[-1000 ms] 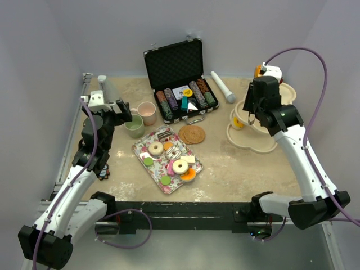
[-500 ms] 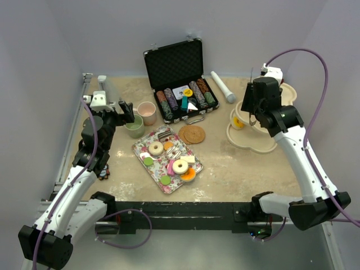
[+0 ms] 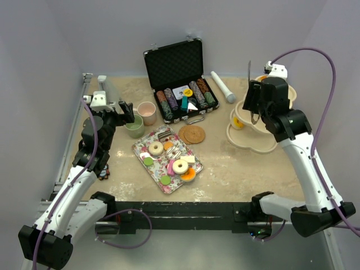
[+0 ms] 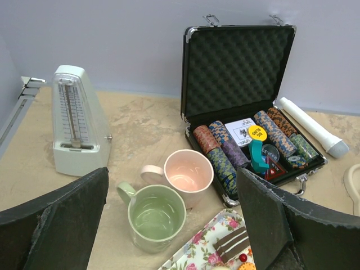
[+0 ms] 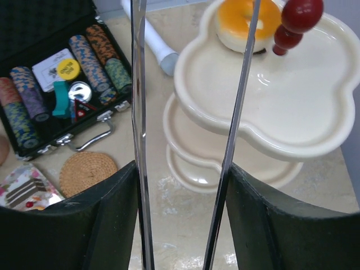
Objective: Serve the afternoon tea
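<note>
Right pincer pinching tongs; cream scalloped stand, orange donut on top tier.

No text fully legible in any view. Left wrist view: the yellow round sticker inside the open poker case carries dark print, too small to read. The clear disc beside it has lettering, blurred. The metronome face shows scale marks; figures can't be made out.

Chip case stands open near woven coaster.
</note>
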Robot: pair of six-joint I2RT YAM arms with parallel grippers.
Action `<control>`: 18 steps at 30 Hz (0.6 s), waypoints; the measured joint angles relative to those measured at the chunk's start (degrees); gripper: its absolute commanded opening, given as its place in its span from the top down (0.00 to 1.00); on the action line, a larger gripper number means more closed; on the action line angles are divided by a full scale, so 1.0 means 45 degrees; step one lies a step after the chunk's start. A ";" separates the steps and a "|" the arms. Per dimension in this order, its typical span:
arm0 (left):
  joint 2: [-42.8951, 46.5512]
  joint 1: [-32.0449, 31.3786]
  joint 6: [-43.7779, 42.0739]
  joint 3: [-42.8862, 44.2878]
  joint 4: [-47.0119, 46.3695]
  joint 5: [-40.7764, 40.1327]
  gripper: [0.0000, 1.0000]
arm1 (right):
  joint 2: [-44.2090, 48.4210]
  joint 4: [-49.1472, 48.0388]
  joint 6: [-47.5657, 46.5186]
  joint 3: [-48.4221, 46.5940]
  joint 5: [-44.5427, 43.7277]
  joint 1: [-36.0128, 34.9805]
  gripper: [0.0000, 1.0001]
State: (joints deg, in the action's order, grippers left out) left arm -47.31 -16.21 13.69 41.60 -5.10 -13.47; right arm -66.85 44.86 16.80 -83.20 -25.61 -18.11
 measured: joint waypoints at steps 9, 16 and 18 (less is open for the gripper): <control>-0.0005 0.0000 0.0000 0.0000 0.0015 -0.0287 0.00 | 0.0102 -0.1496 -0.0379 -0.0515 0.3157 -0.0903 0.44; -0.0175 0.0000 -0.0063 0.0000 0.0024 -0.0602 0.00 | -0.1729 -0.3060 0.0112 0.0233 0.4401 -0.5377 0.44; -0.0248 0.0000 -0.0155 0.0000 0.0044 -0.0680 0.00 | -0.2472 -0.3342 0.0296 0.0991 0.4862 -0.6300 0.43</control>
State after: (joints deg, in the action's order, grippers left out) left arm -48.42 -16.21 12.99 41.60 -4.91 -16.53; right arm -77.97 29.82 18.13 -78.74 -3.73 -46.46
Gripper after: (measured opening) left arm 0.996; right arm 0.564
